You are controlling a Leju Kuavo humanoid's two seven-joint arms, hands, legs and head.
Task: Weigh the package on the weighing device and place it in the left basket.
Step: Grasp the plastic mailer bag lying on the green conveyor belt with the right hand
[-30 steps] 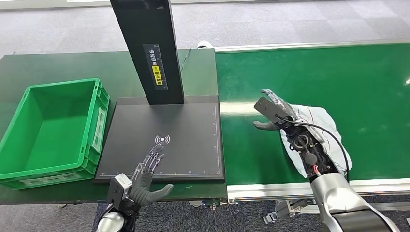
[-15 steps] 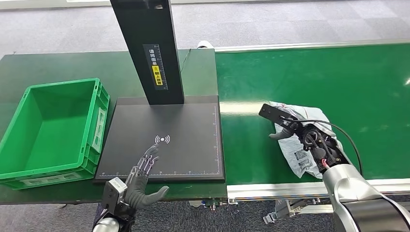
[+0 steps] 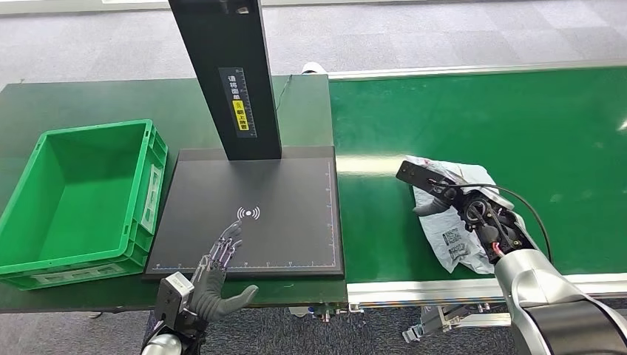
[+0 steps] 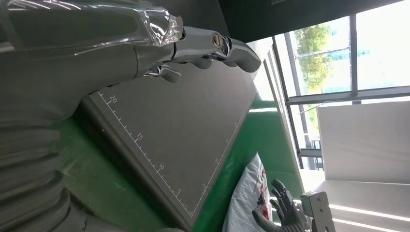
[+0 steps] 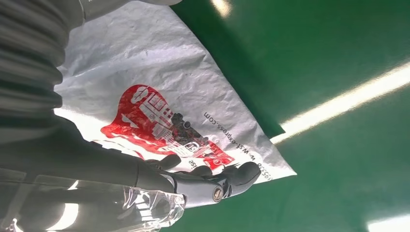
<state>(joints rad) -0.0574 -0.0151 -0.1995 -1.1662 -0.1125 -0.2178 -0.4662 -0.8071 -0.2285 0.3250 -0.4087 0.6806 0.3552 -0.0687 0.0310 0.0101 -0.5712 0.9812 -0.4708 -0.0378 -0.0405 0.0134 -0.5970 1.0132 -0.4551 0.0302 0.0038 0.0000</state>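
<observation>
At the far left of the head view sits the green basket (image 3: pixel 78 200), and just to its right the black weighing device (image 3: pixel 251 214) with its dark post (image 3: pixel 225 74) rising to the top of the frame. At bottom centre-left the left hand (image 3: pixel 214 277) hovers over the platform's near edge, fingers apart and holding nothing. At centre right, on the green conveyor belt (image 3: pixel 517 111), the right hand (image 3: pixel 444 196) lies on the white package (image 3: pixel 451 237), fingers curled over its edge; whether they truly grip it cannot be told.
</observation>
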